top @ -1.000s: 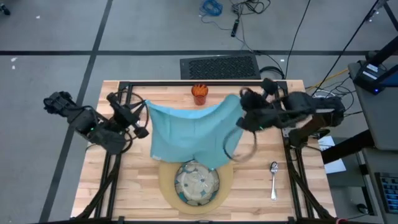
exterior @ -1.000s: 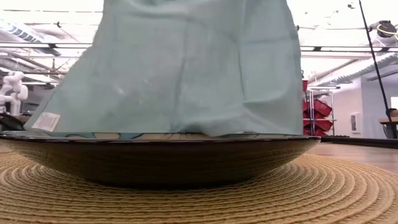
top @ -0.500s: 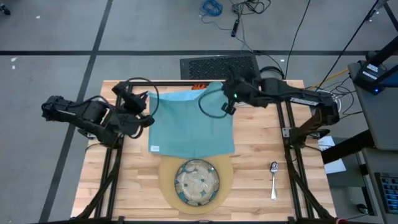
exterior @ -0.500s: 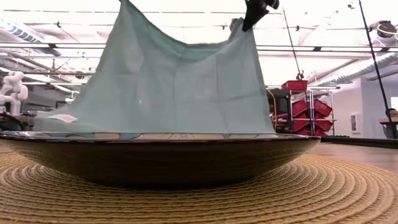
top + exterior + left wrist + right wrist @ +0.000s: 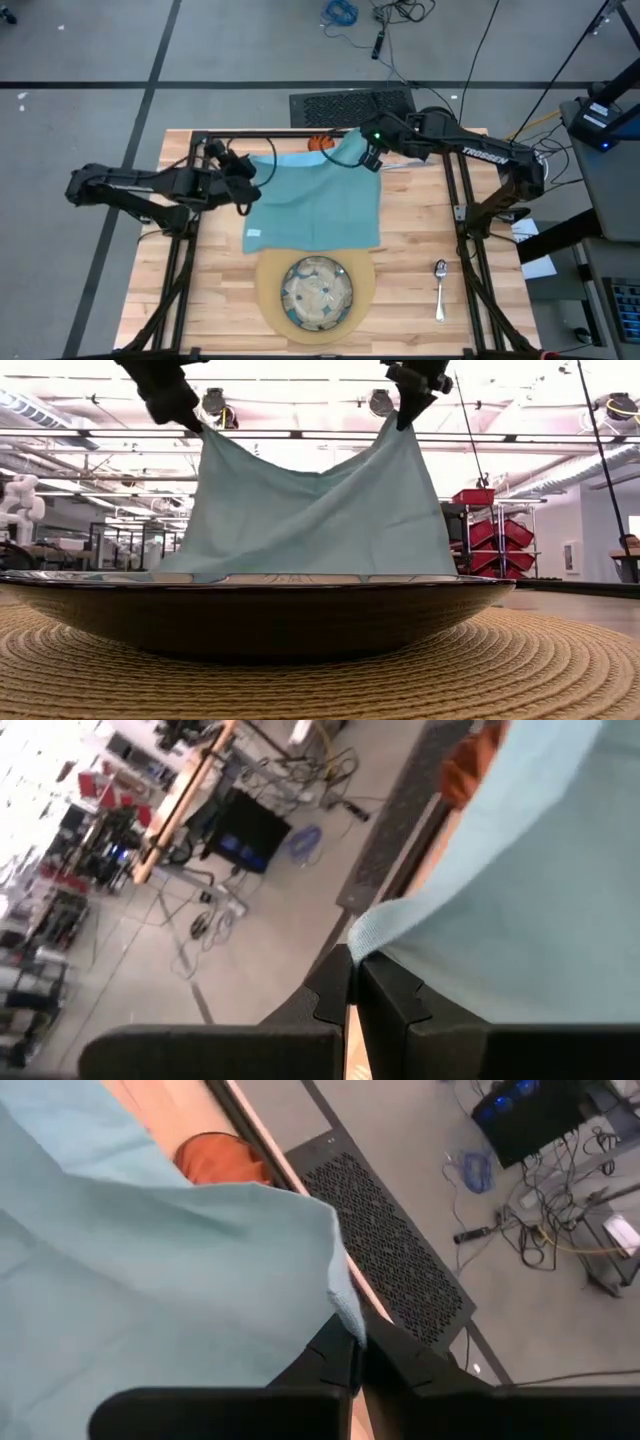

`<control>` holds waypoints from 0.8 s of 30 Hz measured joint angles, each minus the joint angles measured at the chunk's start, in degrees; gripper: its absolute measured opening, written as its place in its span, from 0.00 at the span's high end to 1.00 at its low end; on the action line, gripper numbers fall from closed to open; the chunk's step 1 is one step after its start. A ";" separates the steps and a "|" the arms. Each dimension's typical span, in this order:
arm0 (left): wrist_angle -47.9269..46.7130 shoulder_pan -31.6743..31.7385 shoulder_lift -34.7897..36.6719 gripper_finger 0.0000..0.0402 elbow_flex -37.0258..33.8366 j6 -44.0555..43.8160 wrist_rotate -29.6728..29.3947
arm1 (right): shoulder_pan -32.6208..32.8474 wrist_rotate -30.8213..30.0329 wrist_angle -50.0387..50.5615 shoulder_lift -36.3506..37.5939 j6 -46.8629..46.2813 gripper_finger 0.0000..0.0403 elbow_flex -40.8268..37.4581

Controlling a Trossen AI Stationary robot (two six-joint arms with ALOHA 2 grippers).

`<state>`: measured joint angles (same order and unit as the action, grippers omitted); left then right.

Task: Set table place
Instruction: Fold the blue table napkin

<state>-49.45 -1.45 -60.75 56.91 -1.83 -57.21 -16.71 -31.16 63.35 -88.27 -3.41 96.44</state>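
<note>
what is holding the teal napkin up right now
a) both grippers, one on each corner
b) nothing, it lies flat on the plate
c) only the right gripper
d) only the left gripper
a: the left gripper and the right gripper are each shut on a top corner of the napkin, which hangs spread between them behind the plate.

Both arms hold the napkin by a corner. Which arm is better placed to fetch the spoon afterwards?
Right, probably. The spoon lies on the table's right side, nearer the right gripper than the left gripper; both now pinch the napkin.
</note>
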 joint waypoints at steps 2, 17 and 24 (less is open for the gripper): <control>1.46 1.72 0.06 1.00 0.09 2.11 0.12 | -1.66 0.18 0.00 0.00 0.04 1.00 0.00; -7.57 2.75 0.46 1.00 0.09 -6.56 13.34 | 2.10 16.61 3.09 0.19 -6.32 1.00 -7.96; -10.94 -0.03 0.46 1.00 -0.26 -12.32 20.22 | 6.87 19.92 1.83 0.92 -10.26 1.00 -12.89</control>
<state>-60.39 -1.48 -60.29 56.65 -14.15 -36.99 -9.84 -11.24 65.18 -87.35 -13.67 83.56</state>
